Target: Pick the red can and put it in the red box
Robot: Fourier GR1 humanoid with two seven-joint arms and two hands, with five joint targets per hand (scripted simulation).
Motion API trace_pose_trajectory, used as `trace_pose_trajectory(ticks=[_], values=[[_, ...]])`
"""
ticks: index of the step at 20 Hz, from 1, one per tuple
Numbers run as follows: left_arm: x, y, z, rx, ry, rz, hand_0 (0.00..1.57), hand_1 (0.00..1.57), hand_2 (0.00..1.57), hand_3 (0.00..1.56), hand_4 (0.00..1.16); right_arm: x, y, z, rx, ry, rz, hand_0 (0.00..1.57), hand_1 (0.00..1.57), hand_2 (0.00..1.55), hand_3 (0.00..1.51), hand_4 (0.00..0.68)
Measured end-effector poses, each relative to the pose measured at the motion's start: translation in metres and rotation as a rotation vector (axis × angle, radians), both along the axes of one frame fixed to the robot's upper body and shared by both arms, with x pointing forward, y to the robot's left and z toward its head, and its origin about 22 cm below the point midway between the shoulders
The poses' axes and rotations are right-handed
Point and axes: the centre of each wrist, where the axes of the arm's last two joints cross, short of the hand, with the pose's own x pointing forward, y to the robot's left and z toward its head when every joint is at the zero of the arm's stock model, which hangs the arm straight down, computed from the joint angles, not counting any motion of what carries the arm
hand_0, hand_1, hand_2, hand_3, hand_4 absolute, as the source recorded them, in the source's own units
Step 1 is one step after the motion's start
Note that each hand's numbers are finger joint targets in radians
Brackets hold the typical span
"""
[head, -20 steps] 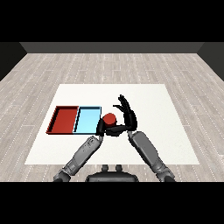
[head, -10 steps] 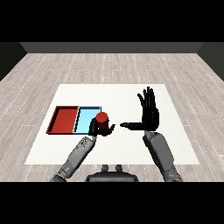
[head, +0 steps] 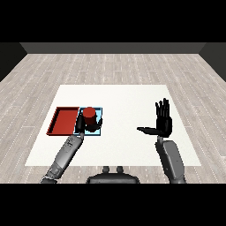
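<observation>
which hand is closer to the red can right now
Left. The left hand is curled round the red can, holding it over the light blue tray. The right hand is open, well off to the can's right.

Single head view, looking down and forward across white table (head: 128, 95); forearms enter from lower corners.

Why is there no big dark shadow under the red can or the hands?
In the head view, the light is soft and even: the white table shows no glare, the round red can in the left hand casts no plain shadow, nor does the open right hand.
</observation>
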Motion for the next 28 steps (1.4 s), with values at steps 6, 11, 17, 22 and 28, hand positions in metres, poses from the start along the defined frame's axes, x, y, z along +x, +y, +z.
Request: trace_pose_trajectory(ticks=[6,11,17,22,28], values=[[0.019,0.035,0.020,0.096,0.000,0.090,1.57,1.57,1.55,1.43,1.13,-0.017,-0.020,-0.040,-0.039,0.105,-0.035,0.00,0.00,0.00,0.00,0.000],[0.044,0.071,0.021,0.208,0.040,0.190,1.53,1.53,1.34,1.45,1.10,-0.025,-0.031,-0.068,-0.044,0.152,-0.056,0.00,0.00,0.00,0.00,0.000],[0.064,0.131,0.000,0.291,0.189,0.336,1.57,1.57,1.57,1.48,1.11,-0.024,-0.036,-0.080,-0.057,0.180,-0.059,0.00,0.00,0.00,0.00,0.000],[0.063,0.176,-0.036,0.312,0.320,0.436,1.57,1.57,1.57,1.49,1.06,-0.019,-0.032,-0.085,-0.060,0.160,-0.056,0.00,0.00,0.00,0.00,0.000],[0.060,0.198,-0.067,0.382,0.491,0.547,0.70,0.70,0.75,0.83,0.83,-0.016,-0.036,-0.077,-0.088,0.116,-0.059,0.00,0.00,0.00,0.00,0.000]])
